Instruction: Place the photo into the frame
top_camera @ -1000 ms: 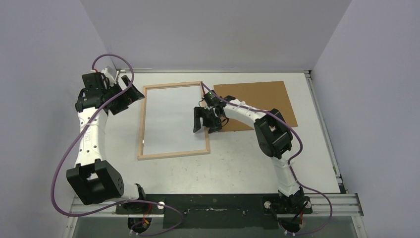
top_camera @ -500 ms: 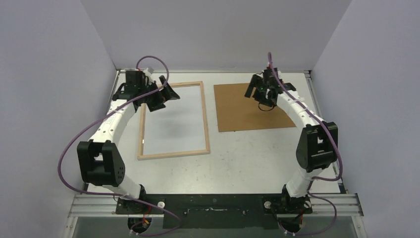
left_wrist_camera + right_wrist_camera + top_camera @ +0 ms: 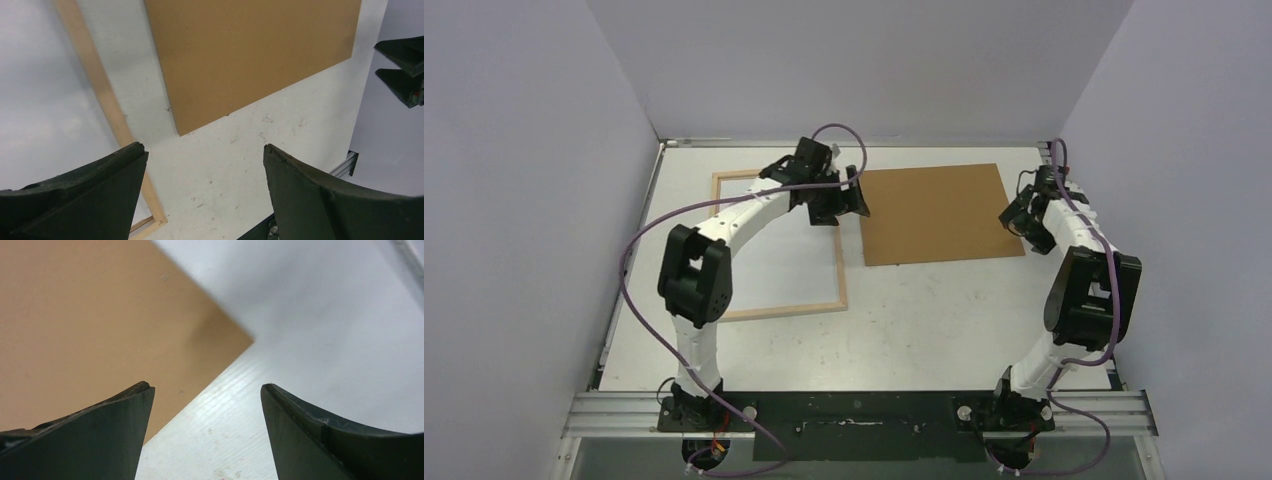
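Left gripper [image 3: 842,207] spread empty over frame [image 3: 776,311] 1 o'clock corner, right gripper [image 3: 1022,222] spread empty at brown board [image 3: 934,212] 3 o'clock edge, frame interior pale

On one table [image 3: 904,320] there are one brown backing board [image 3: 934,212], one frame [image 3: 841,270] just left of the board, and two grippers, the left gripper [image 3: 202,150] by the board's left edge, the right gripper [image 3: 206,386] by its right edge.
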You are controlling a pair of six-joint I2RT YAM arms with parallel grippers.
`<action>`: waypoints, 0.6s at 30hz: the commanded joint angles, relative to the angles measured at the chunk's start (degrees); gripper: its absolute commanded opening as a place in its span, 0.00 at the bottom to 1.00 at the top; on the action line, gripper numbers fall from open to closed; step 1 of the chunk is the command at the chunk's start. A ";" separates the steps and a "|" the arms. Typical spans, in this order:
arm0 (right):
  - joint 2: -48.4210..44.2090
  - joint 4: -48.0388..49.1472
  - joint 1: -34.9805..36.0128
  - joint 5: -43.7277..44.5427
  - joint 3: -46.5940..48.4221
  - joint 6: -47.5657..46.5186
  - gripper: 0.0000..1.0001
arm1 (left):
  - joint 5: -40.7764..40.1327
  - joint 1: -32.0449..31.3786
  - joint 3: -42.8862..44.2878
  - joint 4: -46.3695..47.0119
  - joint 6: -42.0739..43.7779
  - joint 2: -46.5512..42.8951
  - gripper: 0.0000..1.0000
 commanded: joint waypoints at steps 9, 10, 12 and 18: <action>4.50 5.03 -7.35 -3.49 0.94 -3.07 0.80 | -16.93 -7.11 14.25 -10.04 1.84 13.27 0.84; 4.83 5.20 -7.60 -3.49 1.06 -3.32 0.80 | -17.08 -7.27 14.97 -10.16 1.62 14.10 0.84; 5.83 5.37 -8.25 -3.68 1.54 -3.90 0.80 | -17.36 -7.46 15.65 -10.86 -0.07 15.39 0.84; 9.42 4.61 -9.18 -6.60 4.50 -6.93 0.80 | -14.03 -7.71 13.04 -9.45 -5.88 15.55 0.81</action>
